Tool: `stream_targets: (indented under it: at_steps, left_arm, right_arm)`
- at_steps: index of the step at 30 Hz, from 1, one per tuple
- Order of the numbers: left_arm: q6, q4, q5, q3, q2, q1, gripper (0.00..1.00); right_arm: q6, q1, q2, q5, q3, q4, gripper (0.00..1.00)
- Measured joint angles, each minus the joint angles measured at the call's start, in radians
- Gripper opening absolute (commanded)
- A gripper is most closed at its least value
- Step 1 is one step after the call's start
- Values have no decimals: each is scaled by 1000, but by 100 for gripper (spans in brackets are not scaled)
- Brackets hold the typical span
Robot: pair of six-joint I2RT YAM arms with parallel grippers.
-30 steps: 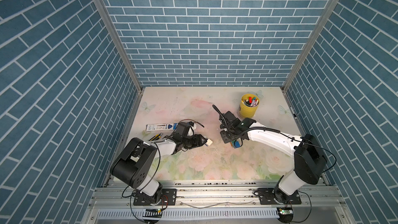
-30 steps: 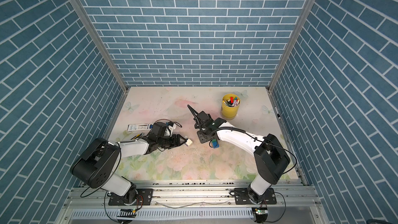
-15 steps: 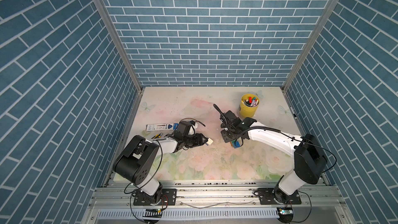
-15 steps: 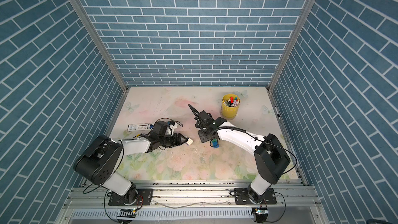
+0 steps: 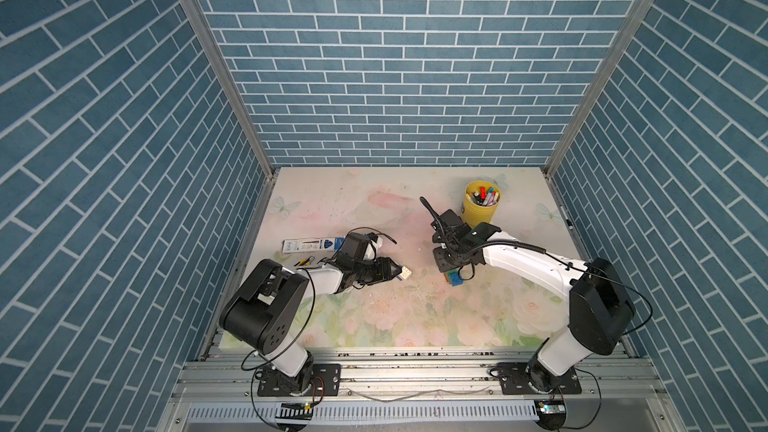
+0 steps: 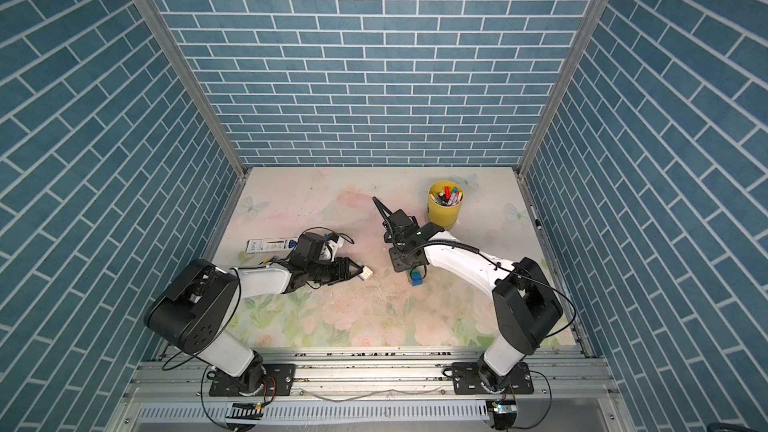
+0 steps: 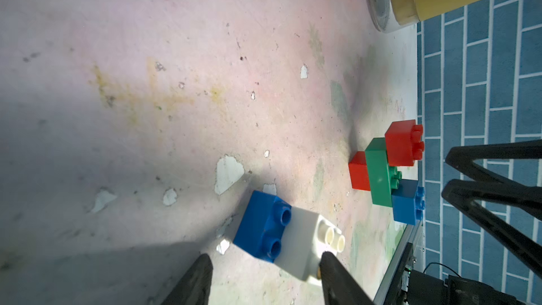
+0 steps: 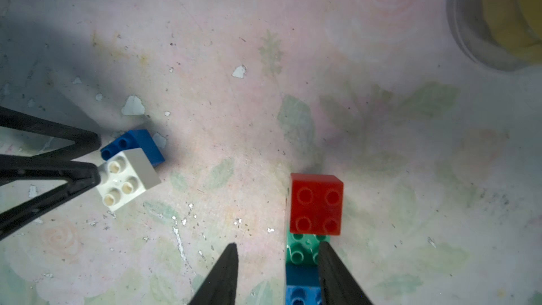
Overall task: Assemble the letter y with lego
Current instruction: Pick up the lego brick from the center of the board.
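- Six lego bricks lie on the bench: two red, two blue, one green, one white.
- Four are joined as the unfinished letter y, near the yellow cup on the side toward the arms' bases. It is made of the upper red brick, the green brick, the lower red brick and the joined blue brick.
- The loose blue brick and the white brick touch each other, apart from that cluster.
- There is one cup of marker pens and one carton.
- The left end effector is released, jaws astride the loose pair. One finger touches the white brick and the other is clear of the blue.
- The right end effector is released, with one finger over the green brick and the other over bare bench.
- Since a second ago the left arm's shoulder has shifted slightly. The bricks and the cup lie as before; the right arm has shifted slightly sideways.
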Motion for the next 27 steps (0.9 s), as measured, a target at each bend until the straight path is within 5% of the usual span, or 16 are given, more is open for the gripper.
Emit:
stream_targets:
  at_steps: [17,27]
  left_arm:
    - [0,0,1,0,0,0,60]
    - [0,-1,1,1,0,0,60]
  right_arm:
    - [34,-44,74,-62,-35,-31,47]
    - [33,-56,123,-78,-35,-9,27]
